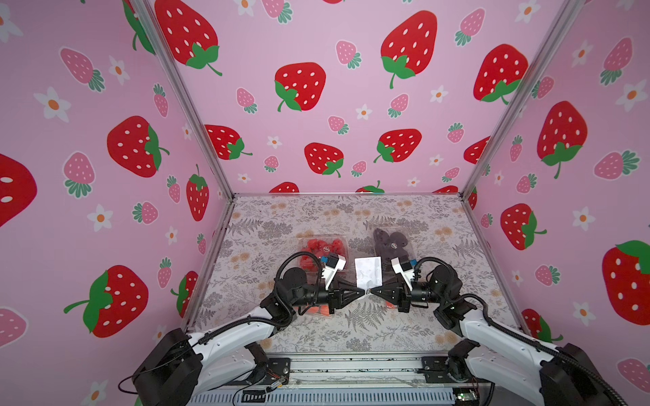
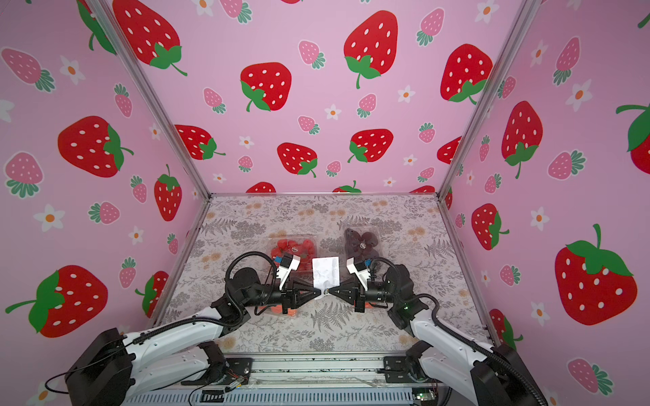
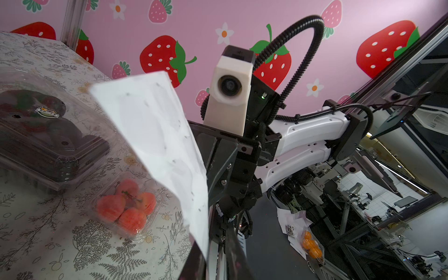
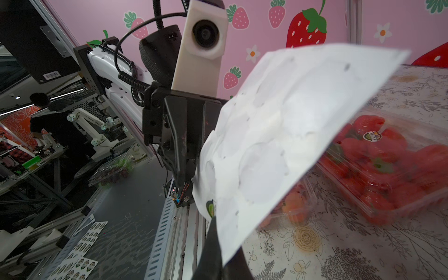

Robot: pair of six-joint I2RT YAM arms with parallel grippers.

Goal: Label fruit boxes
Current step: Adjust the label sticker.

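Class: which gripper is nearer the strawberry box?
Left. The left gripper lies in front of the strawberry box; the right gripper lies farther over, in front of the dark fruit box.

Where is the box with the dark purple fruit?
In both top views the dark fruit box sits on the flowery table, right of the white sheet and the strawberry box.

- Clear plastic clamshell strawberry box (image 1: 322, 247): red fruit.
- Clear clamshell box (image 1: 392, 242), three o'clock of it: purple-black fruit.
- Flat paper sticker sheet (image 1: 368, 271): white.
- Table cover (image 1: 281, 218): grey ferns, tan blossoms.
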